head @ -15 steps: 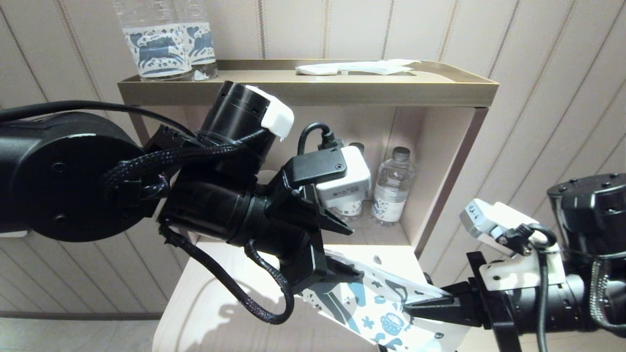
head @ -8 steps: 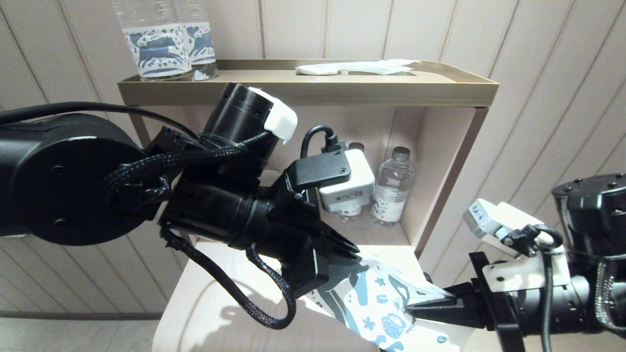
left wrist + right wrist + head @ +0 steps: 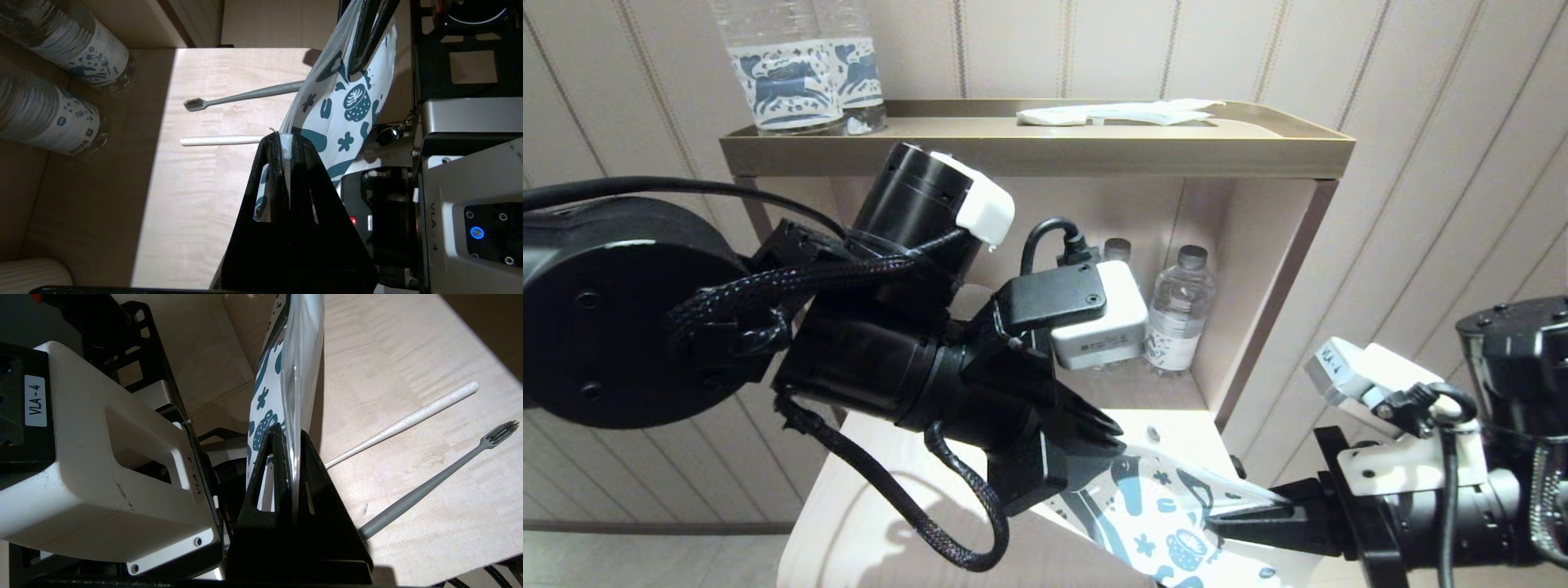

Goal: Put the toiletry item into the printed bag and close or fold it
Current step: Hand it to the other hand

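Since a second ago the left tool (image 3: 284,141) has gone from standing open over the printed bag (image 3: 1156,510) to pinching its edge flat, while the right tool (image 3: 1217,523) keeps its clamp on the opposite edge, so the bag is now held stretched between the two. Both tools are closed tight with only the thin film between the fingers. Two toothbrushes lie side by side on the table on the far side of the bag: a grey toothbrush (image 3: 241,97) with dark bristles and a pale white toothbrush (image 3: 222,140) nearer the left tool, its head hidden behind the bag. Neither is inside yet. Judging by its look, the bag is light, limp, glossy film that will sag, slide and crease, so holding it at opposite edges near the mouth suits it, though a firm pull could tear it or slip it free. Either brush looks stiff, light and slim and likely to roll; a pinch across the middle of the handle seems safest. Clear bottles (image 3: 61,77) stand on the shelf beyond.
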### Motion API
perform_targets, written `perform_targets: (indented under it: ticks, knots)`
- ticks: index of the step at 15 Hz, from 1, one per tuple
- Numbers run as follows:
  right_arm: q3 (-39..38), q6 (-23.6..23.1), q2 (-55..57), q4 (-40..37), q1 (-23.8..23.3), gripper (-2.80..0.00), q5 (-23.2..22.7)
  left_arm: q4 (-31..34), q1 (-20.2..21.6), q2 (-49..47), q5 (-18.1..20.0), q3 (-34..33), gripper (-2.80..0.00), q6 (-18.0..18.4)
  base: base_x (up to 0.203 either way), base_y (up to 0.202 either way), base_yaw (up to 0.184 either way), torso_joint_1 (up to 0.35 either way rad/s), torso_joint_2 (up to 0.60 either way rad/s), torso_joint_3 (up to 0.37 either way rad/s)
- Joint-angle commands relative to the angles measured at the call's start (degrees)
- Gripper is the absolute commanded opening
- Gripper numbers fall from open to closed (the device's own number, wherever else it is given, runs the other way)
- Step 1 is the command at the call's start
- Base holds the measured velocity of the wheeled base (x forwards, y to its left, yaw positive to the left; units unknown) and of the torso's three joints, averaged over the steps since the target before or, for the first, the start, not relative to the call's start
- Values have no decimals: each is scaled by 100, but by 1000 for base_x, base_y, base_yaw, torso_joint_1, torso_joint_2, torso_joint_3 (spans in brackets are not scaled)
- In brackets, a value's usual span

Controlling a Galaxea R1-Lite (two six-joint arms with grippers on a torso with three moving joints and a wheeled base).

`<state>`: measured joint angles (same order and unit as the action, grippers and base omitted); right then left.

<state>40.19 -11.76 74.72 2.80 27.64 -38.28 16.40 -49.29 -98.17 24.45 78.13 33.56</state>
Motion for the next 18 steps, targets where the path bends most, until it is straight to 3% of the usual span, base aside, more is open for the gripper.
perform_targets:
  ticks: [1,7,18]
  knots:
    - [-29,-10,-75,1,5,-280,-22,13,37,189,-2,-170,-280,32,0,0,0,0,0,0]
    - [-75,-4,-207,-17,5,-280,-28,-2,215,450,-2,-494,-280,57,0,0,0,0,0,0]
    - [-213,-10,-318,-8,-4,-280,-22,-5,924,917,16,-1144,-280,133,0,0,0,0,0,0]
